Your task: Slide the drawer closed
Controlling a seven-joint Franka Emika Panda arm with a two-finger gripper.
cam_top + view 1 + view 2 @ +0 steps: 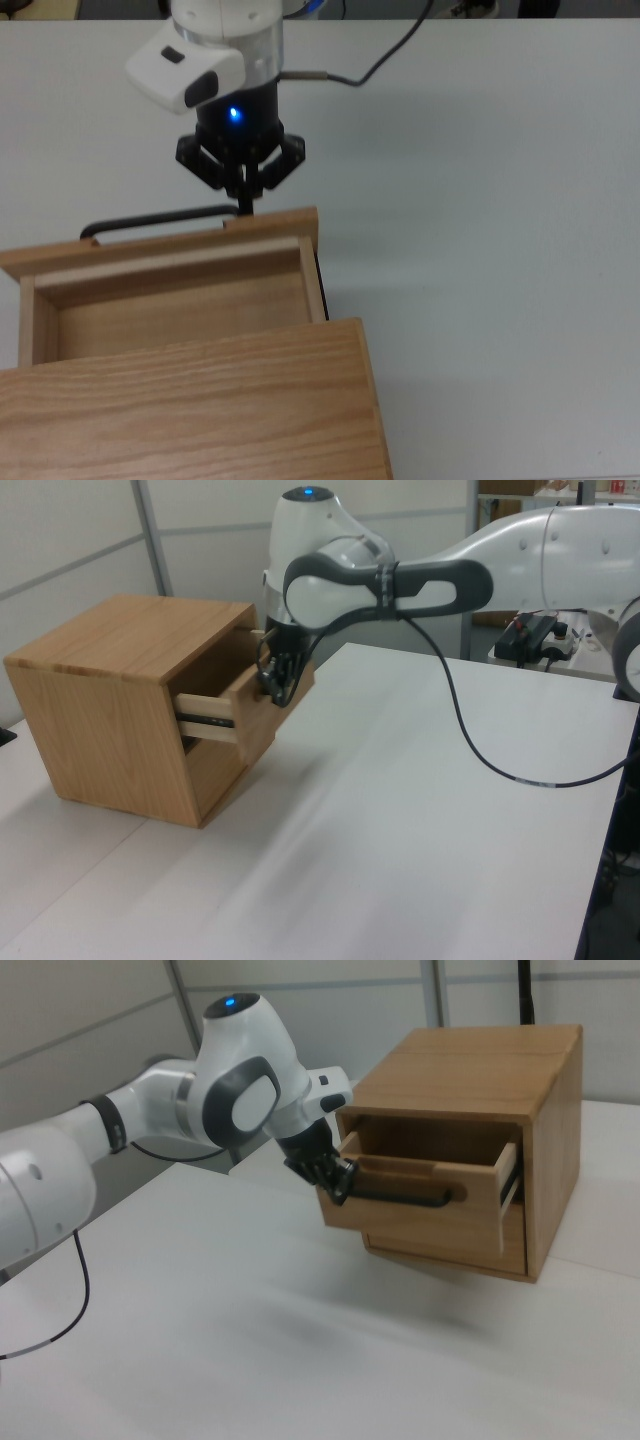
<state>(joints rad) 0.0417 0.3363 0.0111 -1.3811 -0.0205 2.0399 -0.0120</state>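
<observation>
White table (500, 200): broad, matte, carrying everything listed here. Cabinet (110, 695): light wood box with a flat top, seated at the table's 7 o'clock corner in the top view; in the right view it stands at about 2 o'clock. Robot arm (150, 1110): white with grey joints, a blue light at its wrist, reaching in from 12 o'clock in the top view; a black cable trails from it across the table. Drawer (170, 290): light oak, upper slot of the cabinet, partly pulled out, its inside bare wood, a metal slide rail showing along its side in the left view. Front panel faces 12 o'clock in the top view. Handle (150, 218): thin black bar on the front panel, standing just clear of the wood. Gripper (245, 205): black, fingers drawn narrow together, holding nothing, tip set against the drawer's front panel just beside the handle's end on the top view's right.
</observation>
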